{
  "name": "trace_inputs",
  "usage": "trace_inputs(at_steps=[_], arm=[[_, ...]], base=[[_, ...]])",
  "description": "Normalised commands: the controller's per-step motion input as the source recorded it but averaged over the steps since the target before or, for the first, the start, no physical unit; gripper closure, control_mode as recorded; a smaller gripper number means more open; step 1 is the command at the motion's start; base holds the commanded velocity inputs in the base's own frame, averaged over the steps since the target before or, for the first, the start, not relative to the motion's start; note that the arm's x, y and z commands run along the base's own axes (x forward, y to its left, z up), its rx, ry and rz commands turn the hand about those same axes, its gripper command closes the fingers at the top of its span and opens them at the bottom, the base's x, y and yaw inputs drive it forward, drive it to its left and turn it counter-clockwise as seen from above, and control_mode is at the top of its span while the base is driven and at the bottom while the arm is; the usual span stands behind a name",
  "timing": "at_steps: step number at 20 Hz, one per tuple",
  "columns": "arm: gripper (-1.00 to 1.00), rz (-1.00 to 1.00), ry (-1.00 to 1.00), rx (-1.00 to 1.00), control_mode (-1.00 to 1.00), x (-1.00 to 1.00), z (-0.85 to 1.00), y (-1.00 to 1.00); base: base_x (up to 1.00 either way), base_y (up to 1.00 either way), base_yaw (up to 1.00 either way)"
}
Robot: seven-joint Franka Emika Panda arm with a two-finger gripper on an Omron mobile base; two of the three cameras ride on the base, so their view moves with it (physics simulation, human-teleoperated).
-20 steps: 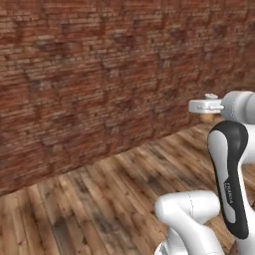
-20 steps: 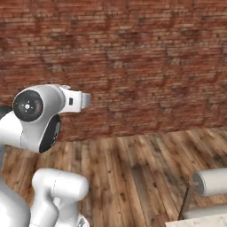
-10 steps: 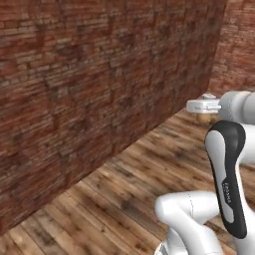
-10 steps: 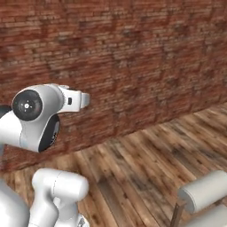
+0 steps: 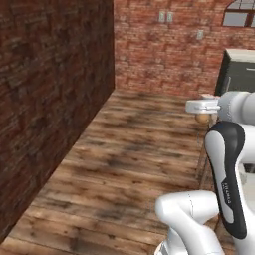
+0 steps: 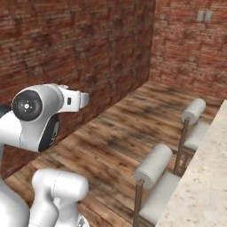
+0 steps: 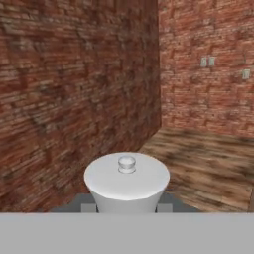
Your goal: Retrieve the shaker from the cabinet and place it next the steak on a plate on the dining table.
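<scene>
The shaker (image 7: 127, 181) sits low centre of the hand view, its pale rounded top with a small knob right at the jaws, which appear closed on it. In the left base view its tan body (image 5: 201, 118) peeks under the white hand at right. So the retrieval looks done; the placing remains. At lower right of the right base view, a speckled stone surface (image 6: 201, 190) and cushioned stools (image 6: 153, 166) border plank flooring and rough brick.

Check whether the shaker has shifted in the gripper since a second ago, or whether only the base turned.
No. In the left base view the shaker hangs under the gripper beside the arm's white joint exactly as before; only the brick wall swept past.
</scene>
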Motion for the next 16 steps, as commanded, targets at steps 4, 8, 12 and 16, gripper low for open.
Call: trace_inputs(at_steps=[4,8,12,16], arm=[[1.00,0.00,0.00,0.00,1.00,0.00,0.00,0.00],[1.00,0.00,0.00,0.00,1.00,0.00,0.00,0.00],[1.00,0.00,0.00,0.00,1.00,0.00,0.00,0.00],[1.00,0.00,0.00,0.00,1.00,0.00,0.00,0.00]], base=[[0.93,0.29,-0.72],[1.00,0.62,-0.60],[1.00,0.58,-0.60],[0.81,0.12,-0.66]])
